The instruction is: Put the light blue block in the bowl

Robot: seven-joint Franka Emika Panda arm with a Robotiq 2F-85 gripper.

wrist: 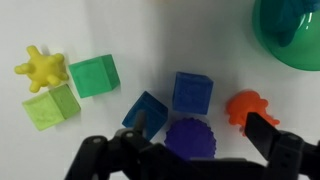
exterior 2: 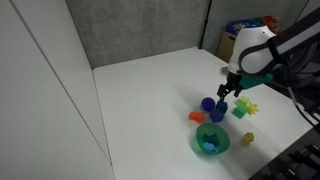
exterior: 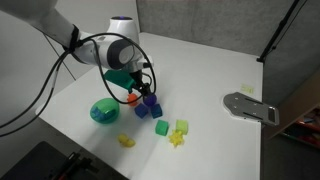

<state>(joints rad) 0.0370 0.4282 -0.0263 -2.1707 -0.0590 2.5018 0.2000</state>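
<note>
In the wrist view the light blue block (wrist: 146, 113) lies tilted on the white table, beside a darker blue block (wrist: 192, 92) and a purple rounded piece (wrist: 190, 136). My gripper (wrist: 200, 128) is open and empty, well above this cluster. Its fingers straddle the purple piece: one fingertip is over the light blue block's edge, the other next to an orange piece (wrist: 244, 105). The teal-green bowl (wrist: 292, 40) is at the top right corner. Both exterior views show the bowl (exterior: 103, 111) (exterior 2: 211, 141) and my gripper (exterior: 139, 90) (exterior 2: 230, 92) above the toys.
A green block (wrist: 95, 75), a light green block (wrist: 50, 108) and a yellow spiky toy (wrist: 40, 68) lie to the left. A small yellow piece (exterior: 126, 141) sits apart near the table's front. A grey metal plate (exterior: 250, 106) lies at the table edge.
</note>
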